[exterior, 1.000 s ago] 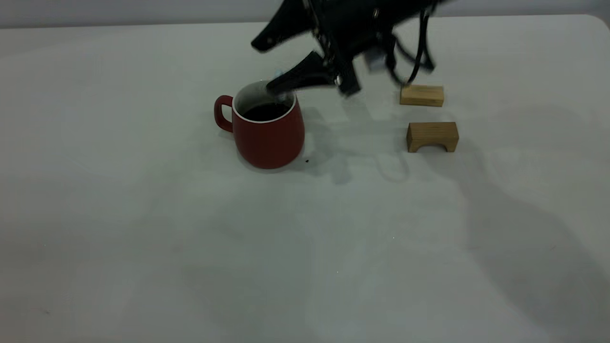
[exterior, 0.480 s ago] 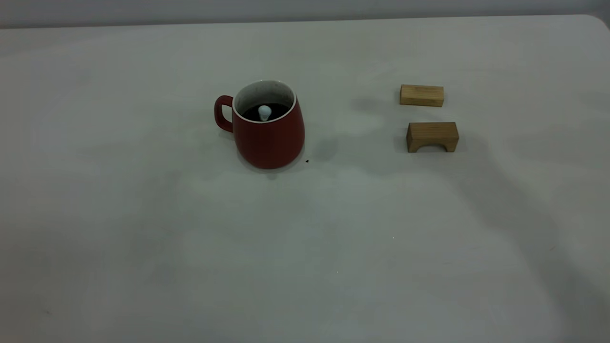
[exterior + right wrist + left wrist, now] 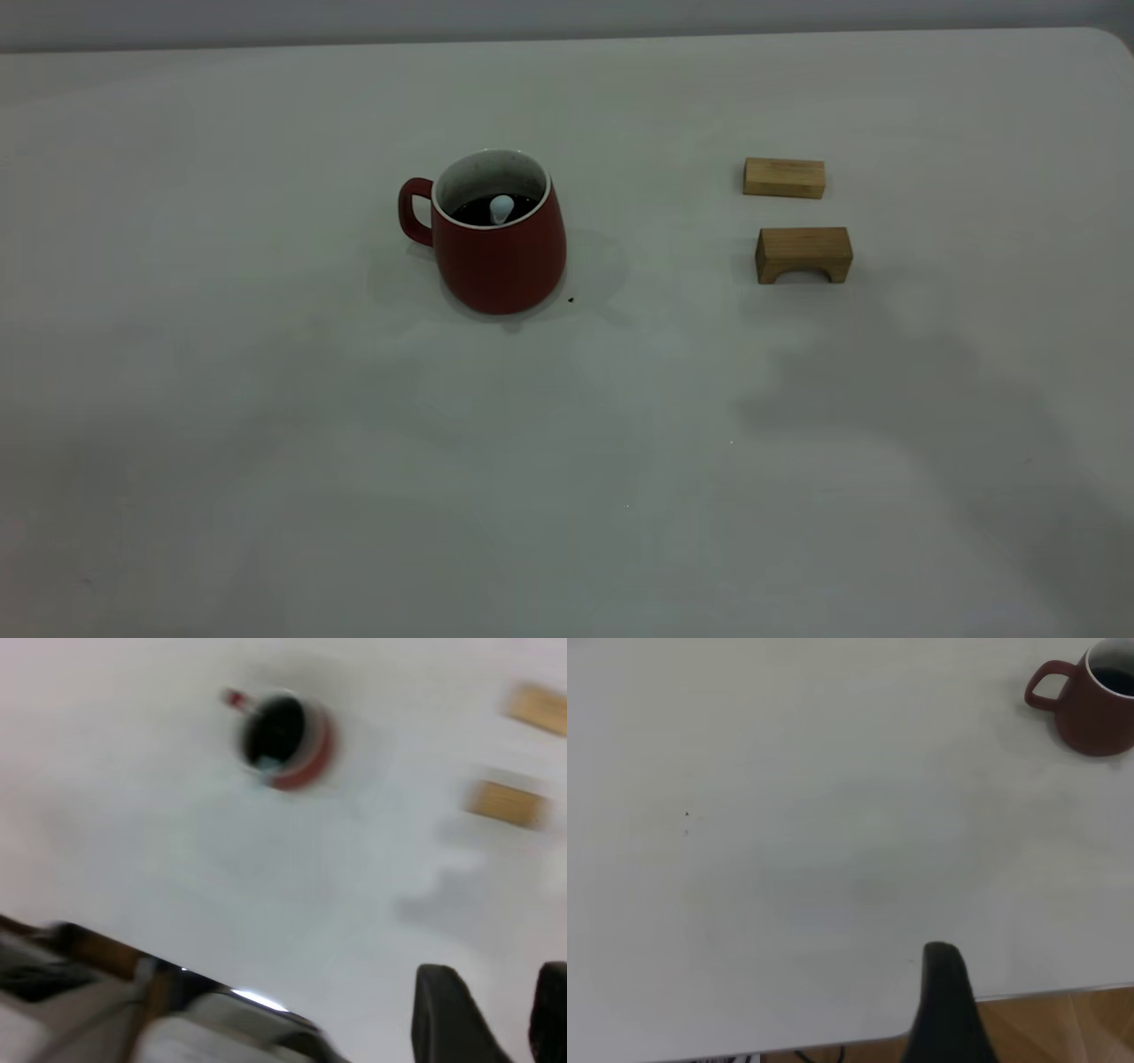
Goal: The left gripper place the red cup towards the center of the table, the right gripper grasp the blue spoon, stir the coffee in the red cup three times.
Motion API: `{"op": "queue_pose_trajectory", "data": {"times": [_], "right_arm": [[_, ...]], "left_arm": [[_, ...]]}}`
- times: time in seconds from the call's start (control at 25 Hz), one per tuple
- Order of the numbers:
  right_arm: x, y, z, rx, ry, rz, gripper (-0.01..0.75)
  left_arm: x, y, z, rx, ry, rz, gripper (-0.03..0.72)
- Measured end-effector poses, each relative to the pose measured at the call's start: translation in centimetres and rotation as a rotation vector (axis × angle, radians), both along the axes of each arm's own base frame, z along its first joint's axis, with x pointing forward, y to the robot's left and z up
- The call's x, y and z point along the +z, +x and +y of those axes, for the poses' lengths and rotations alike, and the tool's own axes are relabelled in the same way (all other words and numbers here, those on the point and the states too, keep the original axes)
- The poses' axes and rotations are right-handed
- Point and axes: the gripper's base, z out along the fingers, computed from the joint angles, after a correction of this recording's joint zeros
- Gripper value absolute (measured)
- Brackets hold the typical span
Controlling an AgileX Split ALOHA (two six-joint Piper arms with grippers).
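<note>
Red ceramic marks the cup (image 3: 499, 241) standing upright on the off-white table (image 3: 354, 443) in the exterior view, its loop handle toward the left arm's side. Dark coffee (image 3: 478, 210) fills it part way, and the pale rounded end of the blue spoon (image 3: 502, 208) pokes up from the liquid, leaning inside the white inner wall. A plain wooden block (image 3: 784, 177) and an arched wooden block (image 3: 803, 253) lie well apart from the cup on the right arm's side, the plain one farther back. Neither arm appears in this view.

From the left wrist view, the left gripper (image 3: 948, 1005) shows only one dark finger over the table's edge, so I cannot tell whether it is open or closed; the cup (image 3: 1090, 698) sits far off.

From the right wrist view, the right gripper (image 3: 500, 1014) hangs high above the table with its two dark fingers spread apart and nothing between them, well away from the cup (image 3: 288, 738) and both blocks.
</note>
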Motion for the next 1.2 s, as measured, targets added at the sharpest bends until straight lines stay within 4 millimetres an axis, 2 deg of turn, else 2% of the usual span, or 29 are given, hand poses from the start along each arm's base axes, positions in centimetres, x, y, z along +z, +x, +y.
{"op": "queue_pose_trajectory", "data": {"times": [0.08,0.24,0.52,0.64,0.76,0.88,1.0,1.2], "right_arm": [[-0.1,-2.5,-1.4,-0.01,-0.052,-0.023,0.239],[-1.9,-7.5,-3.6,-0.016,-0.111,-0.02,0.228],[-3.8,-16.8,-7.3,-0.049,-0.086,-0.143,0.23],[-4.3,-20.0,-8.7,-0.113,-0.067,-0.234,0.233],[-5.2,-22.6,-9.7,-0.189,-0.063,-0.313,0.236],[-6.9,-24.4,-10.3,-0.27,-0.084,-0.354,0.238],[-8.8,-25.5,-10.5,-0.305,-0.097,-0.367,0.238],[-10.9,-26.7,-10.7,-0.319,-0.111,-0.402,0.238]], "left_arm": [[0.0,0.0,0.0,0.0,0.0,0.0,0.594],[0.0,0.0,0.0,0.0,0.0,0.0,0.594],[0.0,0.0,0.0,0.0,0.0,0.0,0.594],[0.0,0.0,0.0,0.0,0.0,0.0,0.594],[0.0,0.0,0.0,0.0,0.0,0.0,0.594],[0.0,0.0,0.0,0.0,0.0,0.0,0.594],[0.0,0.0,0.0,0.0,0.0,0.0,0.594],[0.0,0.0,0.0,0.001,-0.001,0.0,0.594]]}}
